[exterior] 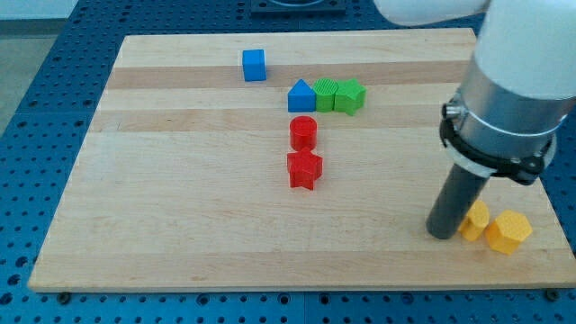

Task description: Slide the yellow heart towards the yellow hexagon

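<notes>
The yellow heart (476,221) lies near the view's bottom right corner of the wooden board (180,225). The yellow hexagon (508,231) sits just to its right, touching or nearly touching it. My tip (442,234) is at the end of the dark rod, right against the heart's left side. The rod partly hides the heart's left edge.
A blue cube (255,65) sits near the view's top. A blue triangle (301,95) and two green blocks (326,93) (350,96) form a row. A red cylinder (304,133) and a red star (304,169) lie mid-board. The arm's bulky body (513,81) overhangs the right side.
</notes>
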Controlling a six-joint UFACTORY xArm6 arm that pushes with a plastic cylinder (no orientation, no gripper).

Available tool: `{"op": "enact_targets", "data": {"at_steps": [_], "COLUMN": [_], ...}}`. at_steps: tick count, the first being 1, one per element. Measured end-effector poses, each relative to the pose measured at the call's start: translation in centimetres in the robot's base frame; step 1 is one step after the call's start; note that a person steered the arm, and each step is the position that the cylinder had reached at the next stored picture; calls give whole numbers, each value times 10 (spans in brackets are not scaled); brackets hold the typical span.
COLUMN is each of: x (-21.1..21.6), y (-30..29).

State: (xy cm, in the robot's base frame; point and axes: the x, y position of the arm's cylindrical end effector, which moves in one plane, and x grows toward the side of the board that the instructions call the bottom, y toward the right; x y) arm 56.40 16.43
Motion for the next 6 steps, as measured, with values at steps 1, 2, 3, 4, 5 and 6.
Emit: {"op": "enact_targets", "data": {"at_steps": [1,2,3,4,5,6], "x": [0,0,-5,-17,-31,-38], "y": [4,4,3,3,3,3]}}
